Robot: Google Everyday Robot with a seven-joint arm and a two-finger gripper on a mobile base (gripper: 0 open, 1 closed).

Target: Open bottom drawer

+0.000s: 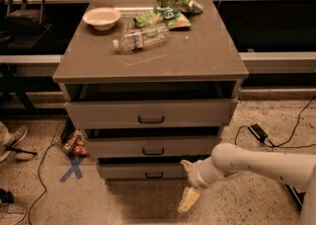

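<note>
The grey-brown cabinet (pixel 148 61) has three drawers. The bottom drawer (pixel 123 171) has the narrowest front and a small black bar handle (pixel 154 174) at its centre; it sits slightly pulled out. My gripper (pixel 186 182) hangs at the end of the white arm (pixel 247 162), in front of the bottom drawer's right end and near the floor. One pale finger (pixel 188 199) points down, the other (pixel 186 165) points up toward the drawer's right end. The fingers stand spread apart and hold nothing.
The top drawer (pixel 148 113) and middle drawer (pixel 148 146) also stand a little out. A bowl (pixel 101 18), a plastic bottle (pixel 140 38) and snack bags (pixel 168 12) lie on top. A blue X (pixel 74 168) marks the floor left; cables (pixel 276 135) lie right.
</note>
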